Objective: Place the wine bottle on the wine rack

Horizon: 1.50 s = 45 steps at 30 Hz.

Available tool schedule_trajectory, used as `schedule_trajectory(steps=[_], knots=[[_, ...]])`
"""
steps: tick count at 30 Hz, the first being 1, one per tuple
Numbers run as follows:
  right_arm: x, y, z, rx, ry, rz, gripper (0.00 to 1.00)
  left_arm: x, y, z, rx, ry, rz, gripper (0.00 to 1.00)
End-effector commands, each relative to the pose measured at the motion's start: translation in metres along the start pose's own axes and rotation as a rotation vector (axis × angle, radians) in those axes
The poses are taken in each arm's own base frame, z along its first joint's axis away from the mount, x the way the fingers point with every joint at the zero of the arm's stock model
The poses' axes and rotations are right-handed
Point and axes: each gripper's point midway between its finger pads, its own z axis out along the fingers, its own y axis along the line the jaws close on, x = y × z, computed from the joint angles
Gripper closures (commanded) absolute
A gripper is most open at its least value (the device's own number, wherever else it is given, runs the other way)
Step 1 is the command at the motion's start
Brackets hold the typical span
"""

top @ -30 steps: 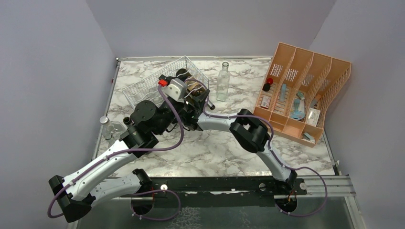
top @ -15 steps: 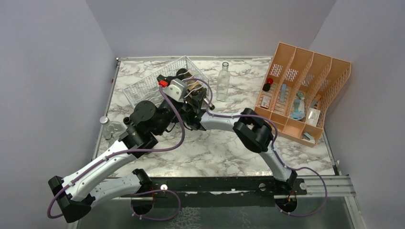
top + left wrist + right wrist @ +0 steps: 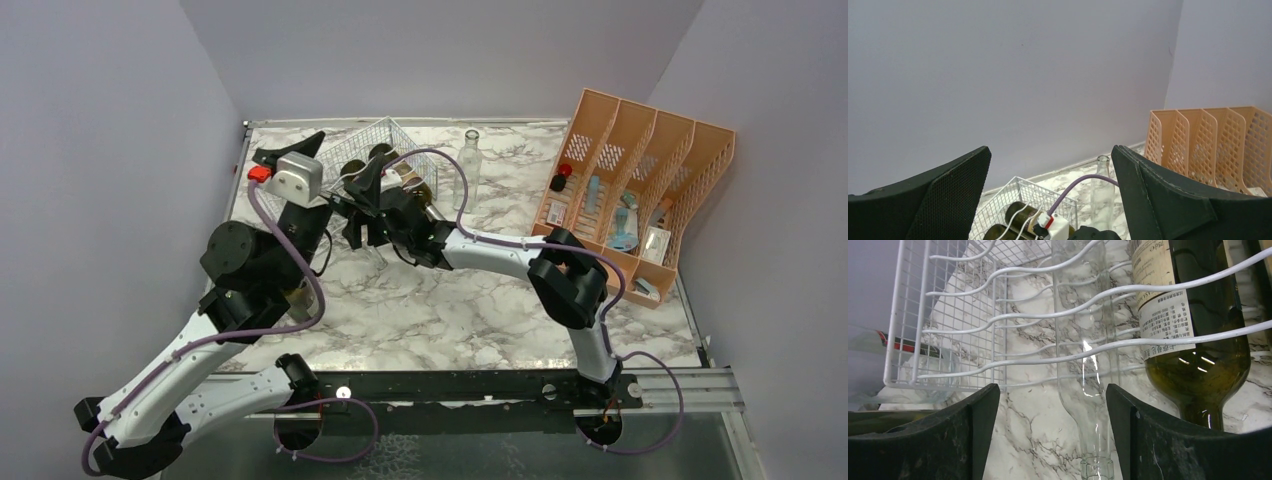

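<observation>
Both spread, empty: left end effector (image 3: pixel 1048 150) and right end effector (image 3: pixel 1050 405). Ahead of the right one, clear wine bottle (image 3: pixel 1083 390) lies in wine rack (image 3: pixel 948 330), neck toward it, long axis running away; dark labelled bottle (image 3: pixel 1198 355) alongside, rightward.

Left arm (image 3: pixel 235 262), right arm (image 3: pixel 500 255): jaws apart.

Left gripper (image 3: pixel 1050 152): fingers spread wide, nothing between them
Wine rack (image 3: pixel 1013 192): 6 o'clock, dark bottles (image 3: pixel 1020 212) lying inside
Clear bottle (image 3: pixel 1102 185): upright, 5 o'clock
Orange organizer (image 3: pixel 1208 145): 4 o'clock
</observation>
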Motion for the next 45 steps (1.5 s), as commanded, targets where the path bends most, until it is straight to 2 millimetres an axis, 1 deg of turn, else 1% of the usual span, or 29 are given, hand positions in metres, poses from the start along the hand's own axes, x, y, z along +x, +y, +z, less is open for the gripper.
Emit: schedule_trajectory(steps=[1, 5, 9, 11, 14, 17, 22, 25, 27, 29, 31, 35, 36, 39, 42, 43, 45], knots=[[-0.007, 0.004, -0.01, -0.016, -0.003, 0.0, 0.19, -0.017, 0.019, -0.008, -0.07, -0.014, -0.001, 0.01], [0.008, -0.002, -0.014, 0.011, 0.058, 0.013, 0.21, -0.024, 0.023, -0.011, -0.078, -0.022, -0.005, 0.01], [0.031, -0.021, -0.019, 0.12, 0.155, 0.07, 0.28, -0.023, 0.023, -0.012, -0.077, -0.02, -0.006, 0.01], [0.042, -0.025, -0.022, 0.141, 0.19, 0.082, 0.31, -0.02, 0.022, -0.012, -0.074, -0.017, -0.006, 0.01], [0.057, -0.028, -0.024, 0.141, 0.245, 0.09, 0.34, -0.016, 0.021, -0.012, -0.071, -0.009, -0.004, 0.01], [0.07, -0.025, -0.021, 0.111, 0.292, 0.07, 0.37, -0.013, 0.019, -0.011, -0.068, -0.003, 0.0, 0.01], [0.072, -0.018, -0.01, 0.063, 0.313, 0.019, 0.43, -0.009, 0.017, -0.009, -0.061, 0.004, 0.006, 0.01], [0.068, -0.019, -0.001, 0.075, 0.305, -0.017, 0.51, -0.009, 0.017, -0.009, -0.059, 0.005, 0.011, 0.01], [0.069, -0.022, 0.006, 0.09, 0.303, -0.033, 0.57, -0.009, 0.017, -0.008, -0.059, 0.005, 0.012, 0.01], [0.066, -0.021, 0.012, 0.087, 0.299, -0.041, 0.64, -0.008, 0.017, -0.008, -0.061, 0.008, 0.014, 0.01], [0.062, -0.019, 0.018, 0.082, 0.29, -0.044, 0.67, -0.008, 0.017, -0.008, -0.063, 0.009, 0.015, 0.01], [0.051, -0.016, 0.024, 0.088, 0.262, -0.042, 0.66, -0.008, 0.017, -0.007, -0.061, 0.011, 0.016, 0.01], [0.048, -0.015, 0.024, 0.089, 0.256, -0.039, 0.64, -0.009, 0.017, -0.008, -0.061, 0.011, 0.016, 0.01], [0.04, -0.014, 0.015, 0.087, 0.236, -0.025, 0.5, -0.011, 0.018, -0.008, -0.062, 0.006, 0.014, 0.01], [0.03, -0.01, -0.002, 0.067, 0.214, -0.011, 0.36, -0.015, 0.019, -0.009, -0.065, -0.001, 0.012, 0.01], [0.026, -0.008, -0.01, 0.058, 0.206, -0.011, 0.32, -0.017, 0.021, -0.01, -0.07, -0.004, 0.011, 0.01], [0.019, -0.001, -0.023, 0.019, 0.194, -0.02, 0.27, -0.022, 0.023, -0.011, -0.077, -0.011, 0.01, 0.01]])
